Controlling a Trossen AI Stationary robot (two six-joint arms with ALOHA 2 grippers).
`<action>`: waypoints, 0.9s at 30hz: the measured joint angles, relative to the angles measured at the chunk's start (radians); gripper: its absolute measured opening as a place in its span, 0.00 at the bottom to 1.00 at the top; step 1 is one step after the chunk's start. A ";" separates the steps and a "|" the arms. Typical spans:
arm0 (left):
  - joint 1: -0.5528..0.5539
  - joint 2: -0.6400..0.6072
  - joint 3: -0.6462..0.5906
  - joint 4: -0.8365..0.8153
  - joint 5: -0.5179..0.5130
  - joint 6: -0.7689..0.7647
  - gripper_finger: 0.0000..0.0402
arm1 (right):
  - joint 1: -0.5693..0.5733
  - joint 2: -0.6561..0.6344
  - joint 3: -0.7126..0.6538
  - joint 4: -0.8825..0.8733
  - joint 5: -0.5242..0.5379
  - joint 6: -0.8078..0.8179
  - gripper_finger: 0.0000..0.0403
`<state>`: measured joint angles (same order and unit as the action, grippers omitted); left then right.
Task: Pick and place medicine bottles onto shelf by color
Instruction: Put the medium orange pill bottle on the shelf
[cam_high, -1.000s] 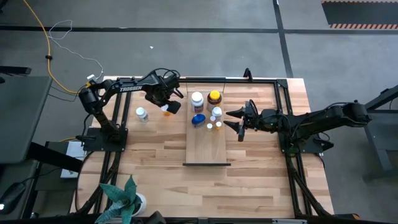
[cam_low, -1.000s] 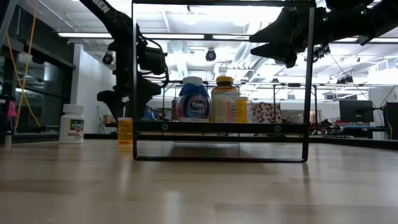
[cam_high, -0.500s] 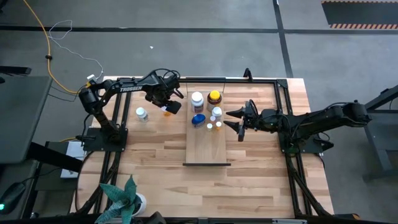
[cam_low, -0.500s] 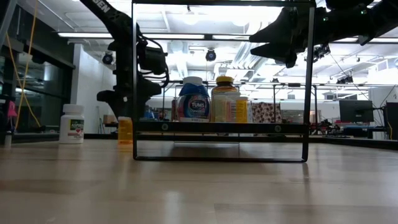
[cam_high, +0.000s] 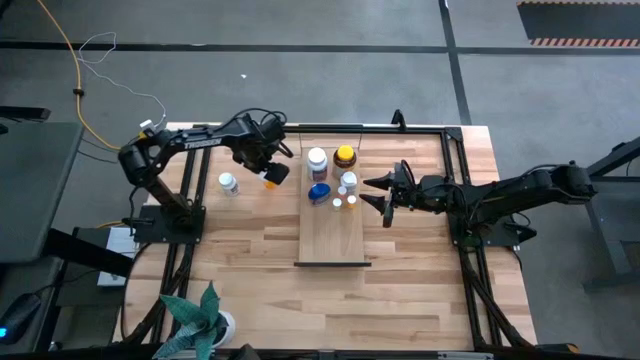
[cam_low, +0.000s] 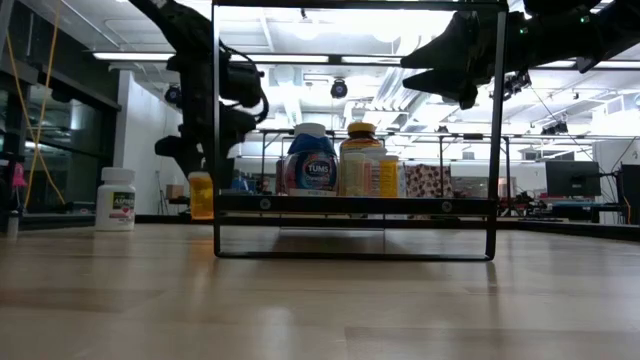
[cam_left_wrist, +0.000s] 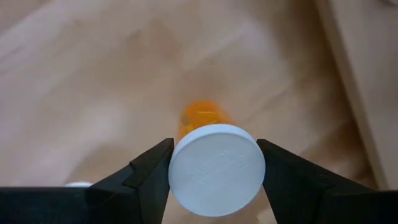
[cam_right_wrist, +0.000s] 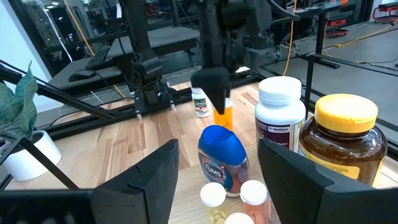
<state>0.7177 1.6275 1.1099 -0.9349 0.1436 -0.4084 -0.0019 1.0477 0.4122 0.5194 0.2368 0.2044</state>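
Note:
My left gripper (cam_high: 268, 174) is shut on a small orange bottle with a white cap (cam_left_wrist: 216, 169), left of the shelf (cam_high: 333, 235). On the shelf's far end stand a white bottle (cam_high: 317, 160), an amber bottle with a yellow cap (cam_high: 345, 156), a blue-capped bottle (cam_high: 319, 192), a small white bottle (cam_high: 348, 181) and three tiny white-capped ones (cam_high: 344, 202). Another white bottle (cam_high: 228, 183) stands on the table farther left. My right gripper (cam_high: 368, 191) hovers open and level, just right of the shelf's bottles. My left gripper pinches the orange bottle's white cap by its rim (cam_left_wrist: 175, 167) between its two fingers (cam_left_wrist: 149, 174), one on each side. The fingers come from above, pointing down. The bottle hangs upright below them, its orange body (cam_low: 201, 195) lifted a little clear of the table.
A black metal frame (cam_low: 215, 130) runs around the table's far part and stands close beside the held bottle in the low view. A potted plant (cam_high: 200, 318) sits at the near left edge. The shelf's near half is bare wood.
My left gripper has risen a little with the orange bottle. The bottle stood on the table a second ago and now hangs clear of it, still upright.

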 joint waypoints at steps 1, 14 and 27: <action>-0.002 -0.013 0.000 -0.009 0.007 0.001 0.52 | 0.000 0.000 0.000 0.000 0.000 0.000 0.52; -0.270 -0.209 0.001 -0.058 0.066 -0.103 0.53 | 0.000 0.000 0.000 0.000 0.000 0.000 0.52; -0.561 -0.094 0.199 0.102 0.053 -0.166 0.53 | 0.000 0.000 0.000 0.003 0.000 0.006 0.52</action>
<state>0.1571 1.5338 1.3090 -0.8324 0.1963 -0.5749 -0.0021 1.0477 0.4122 0.5222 0.2367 0.2104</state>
